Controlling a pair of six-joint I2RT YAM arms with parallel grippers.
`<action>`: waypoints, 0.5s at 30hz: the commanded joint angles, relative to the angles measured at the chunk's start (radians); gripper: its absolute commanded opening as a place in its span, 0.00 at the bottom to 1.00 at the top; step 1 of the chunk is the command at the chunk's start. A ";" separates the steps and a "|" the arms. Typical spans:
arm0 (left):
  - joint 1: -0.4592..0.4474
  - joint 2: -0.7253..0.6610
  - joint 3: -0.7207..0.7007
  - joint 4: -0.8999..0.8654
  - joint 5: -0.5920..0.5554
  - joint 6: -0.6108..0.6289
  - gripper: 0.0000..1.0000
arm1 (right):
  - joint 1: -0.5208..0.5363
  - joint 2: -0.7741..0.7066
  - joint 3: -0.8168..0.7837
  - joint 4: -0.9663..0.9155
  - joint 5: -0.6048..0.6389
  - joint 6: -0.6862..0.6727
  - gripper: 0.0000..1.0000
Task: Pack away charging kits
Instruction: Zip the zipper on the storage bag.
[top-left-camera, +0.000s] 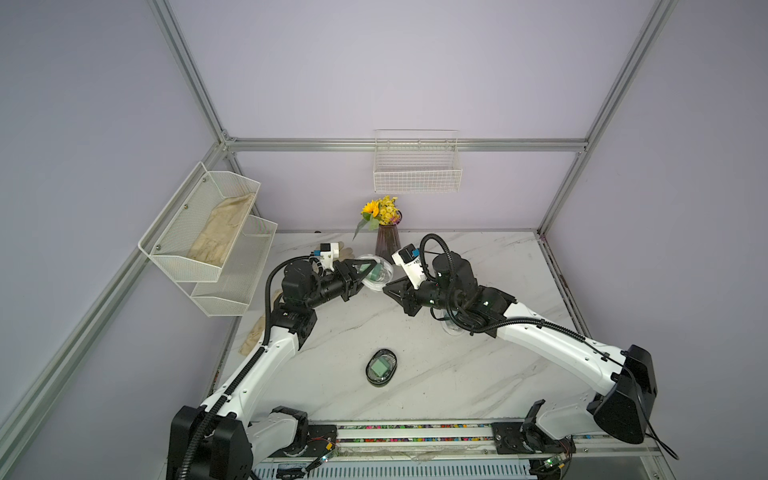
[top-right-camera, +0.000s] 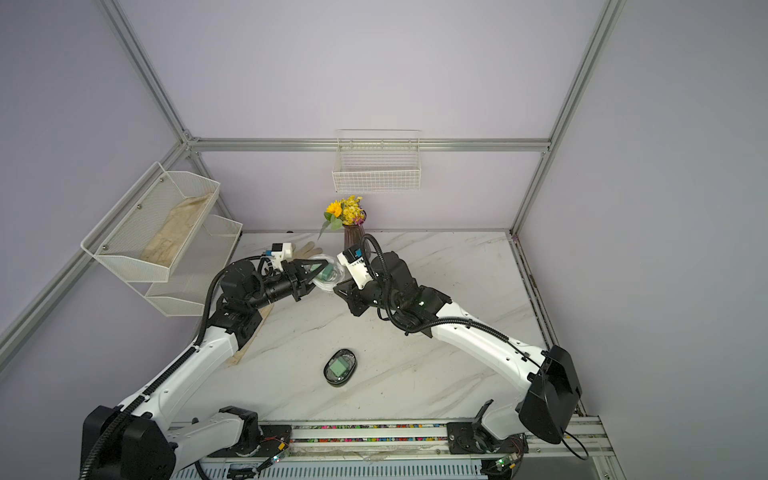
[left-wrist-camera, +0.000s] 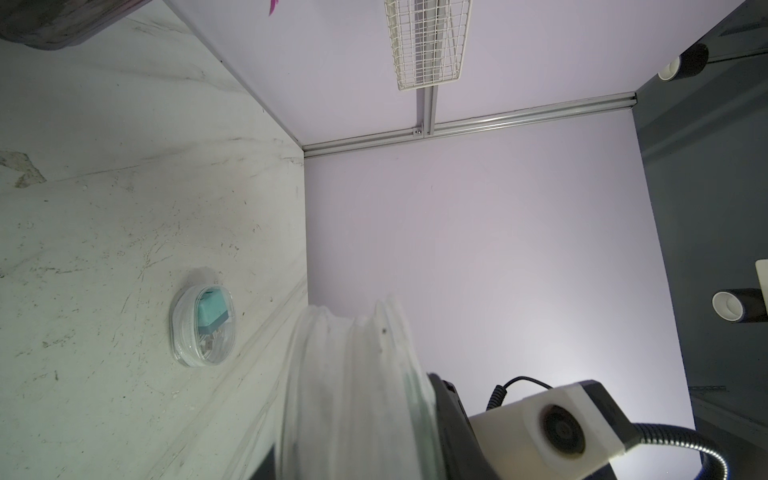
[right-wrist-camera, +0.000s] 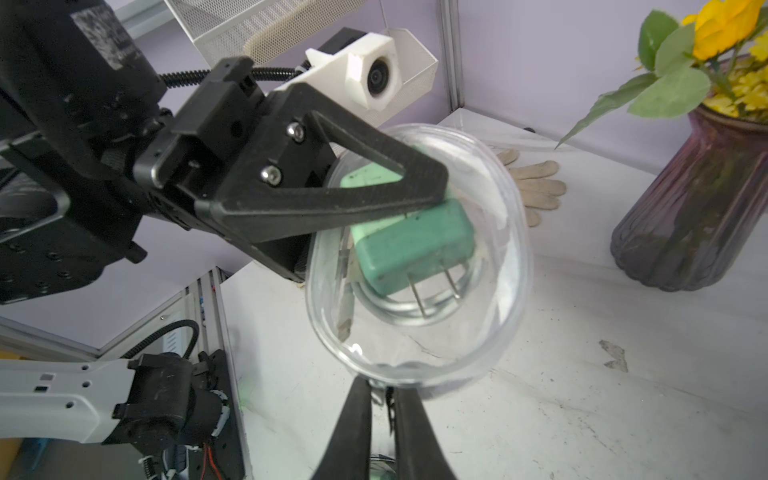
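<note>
My left gripper (top-left-camera: 371, 272) is shut on a clear oval case (right-wrist-camera: 419, 257) held above the table's back middle. Inside lie a mint green plug adapter (right-wrist-camera: 411, 245) and a coiled white cable (right-wrist-camera: 419, 309). In the left wrist view the case (left-wrist-camera: 353, 395) fills the space between the jaws. My right gripper (right-wrist-camera: 380, 388) is shut, pinching the near rim of the same case. A second case holding a mint green adapter (top-left-camera: 381, 368) lies on the table's front middle. A third, holding a teal-blue adapter (left-wrist-camera: 210, 318), lies beneath the right arm.
A purple vase of yellow flowers (top-left-camera: 387, 241) stands just behind both grippers. Cream gloves lie behind the left wrist (top-left-camera: 348, 251), at the table's left edge (top-left-camera: 255, 332) and in the white mesh wall rack (top-left-camera: 224, 232). A white wire basket (top-left-camera: 417, 166) hangs on the back wall.
</note>
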 joint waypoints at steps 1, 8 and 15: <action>-0.007 -0.024 0.102 0.098 0.026 -0.036 0.08 | 0.018 -0.005 -0.021 0.054 0.012 -0.007 0.00; -0.003 -0.026 0.101 0.100 0.029 -0.036 0.07 | 0.018 -0.096 -0.056 0.053 0.113 0.011 0.00; 0.011 -0.027 0.096 0.095 0.057 -0.013 0.00 | 0.018 -0.091 0.000 -0.116 0.256 -0.044 0.00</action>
